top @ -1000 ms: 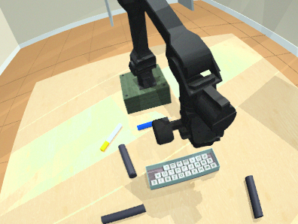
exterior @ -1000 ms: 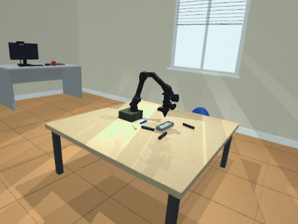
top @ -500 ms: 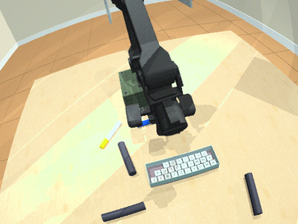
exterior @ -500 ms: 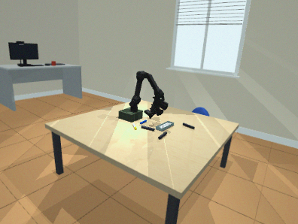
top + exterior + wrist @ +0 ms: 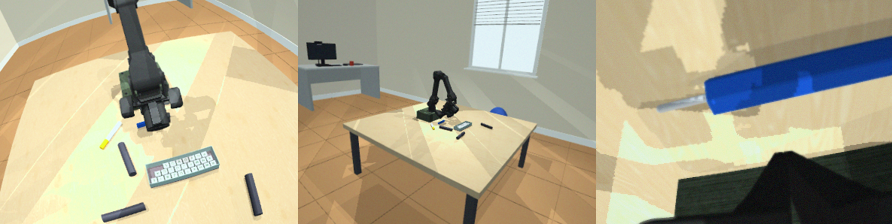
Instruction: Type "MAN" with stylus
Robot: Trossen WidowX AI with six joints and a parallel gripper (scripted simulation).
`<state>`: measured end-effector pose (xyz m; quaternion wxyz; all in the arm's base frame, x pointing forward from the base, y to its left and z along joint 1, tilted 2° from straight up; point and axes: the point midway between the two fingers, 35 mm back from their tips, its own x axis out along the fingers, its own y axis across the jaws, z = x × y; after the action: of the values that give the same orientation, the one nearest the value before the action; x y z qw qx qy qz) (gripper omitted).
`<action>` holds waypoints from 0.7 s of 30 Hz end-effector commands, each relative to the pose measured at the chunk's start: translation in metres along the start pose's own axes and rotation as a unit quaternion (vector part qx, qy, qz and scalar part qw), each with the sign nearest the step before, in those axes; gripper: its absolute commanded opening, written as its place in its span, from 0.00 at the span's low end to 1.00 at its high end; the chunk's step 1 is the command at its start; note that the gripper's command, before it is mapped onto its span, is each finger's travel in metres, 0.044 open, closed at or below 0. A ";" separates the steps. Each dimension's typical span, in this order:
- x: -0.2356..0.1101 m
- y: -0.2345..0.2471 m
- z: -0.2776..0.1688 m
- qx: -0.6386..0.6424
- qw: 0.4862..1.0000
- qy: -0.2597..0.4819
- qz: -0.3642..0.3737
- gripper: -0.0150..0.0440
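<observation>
The blue stylus lies flat on the table, its thin metal tip pointing left in the wrist view. My gripper hovers just above and beside it, shut with nothing between the fingers. The stylus is not held. The small keyboard lies on the table in front of the gripper, to the right, with white lettered keys in a teal frame. A dark part of the gripper and some of the arm's green base block show at the bottom of the wrist view.
A white pen with a yellow end lies left of the stylus. Three dark cylinders lie around the keyboard. The arm's green base block stands just behind the gripper.
</observation>
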<state>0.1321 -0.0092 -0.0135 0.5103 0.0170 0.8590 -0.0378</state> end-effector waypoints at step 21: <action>0.023 0.000 0.012 -0.003 1.000 0.005 0.002 0.25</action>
<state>0.1304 -0.0100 -0.0387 0.5075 0.0182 0.8607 -0.0371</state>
